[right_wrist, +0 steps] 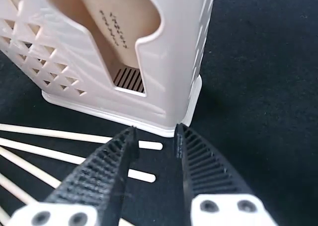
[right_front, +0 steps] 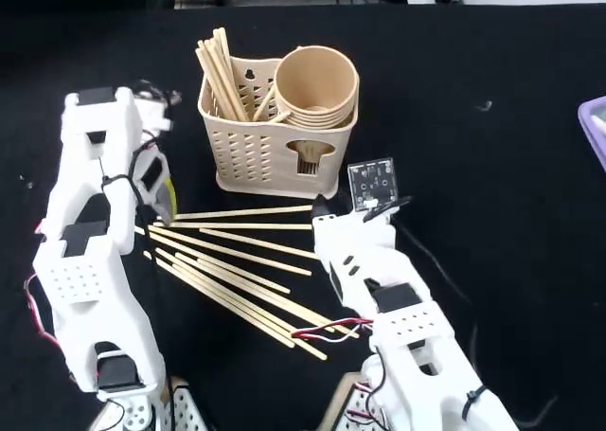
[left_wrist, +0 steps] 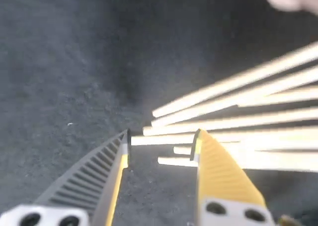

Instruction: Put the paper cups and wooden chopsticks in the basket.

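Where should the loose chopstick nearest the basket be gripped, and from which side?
Grip the chopstick near its end by the right pincer, coming straight down with the jaws across its width. It lies flat, and that end sits clearer of its neighbours, which crowd closer at the other end by the left pincer.

Robotics lab: blk cloth table (right_front: 492, 118), bare wiring (right_front: 325, 329).

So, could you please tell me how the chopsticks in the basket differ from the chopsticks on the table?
The chopsticks in the basket stand nearly upright in a tight bundle; the chopsticks on the table lie flat, fanned out. The basket ones sit beside the paper cups; the table ones lie apart from them. Both are pale wooden sticks.
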You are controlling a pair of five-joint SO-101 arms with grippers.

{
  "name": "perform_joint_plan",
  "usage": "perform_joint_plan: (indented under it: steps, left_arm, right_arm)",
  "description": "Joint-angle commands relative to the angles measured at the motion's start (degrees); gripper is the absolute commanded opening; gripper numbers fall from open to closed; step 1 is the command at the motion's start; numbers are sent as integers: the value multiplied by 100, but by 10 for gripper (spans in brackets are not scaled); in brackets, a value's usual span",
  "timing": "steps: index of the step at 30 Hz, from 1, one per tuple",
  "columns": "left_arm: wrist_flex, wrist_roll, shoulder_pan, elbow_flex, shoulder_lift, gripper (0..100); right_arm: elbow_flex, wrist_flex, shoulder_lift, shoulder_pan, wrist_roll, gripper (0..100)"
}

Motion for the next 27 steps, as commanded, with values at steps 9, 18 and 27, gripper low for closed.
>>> perform_joint_plan:
  steps: [9,18,27]
  left_arm:
    - [-1477,-1424,127,857,-422,205]
    - [-1178,-1890,409,840,-422,238]
    - [-484,-1802,391,400,-413,238]
  right_arm:
    - [-110,-141,13,88,0,121]
    - [-127,-141,13,88,0,121]
    - [-136,-158,4,88,0,121]
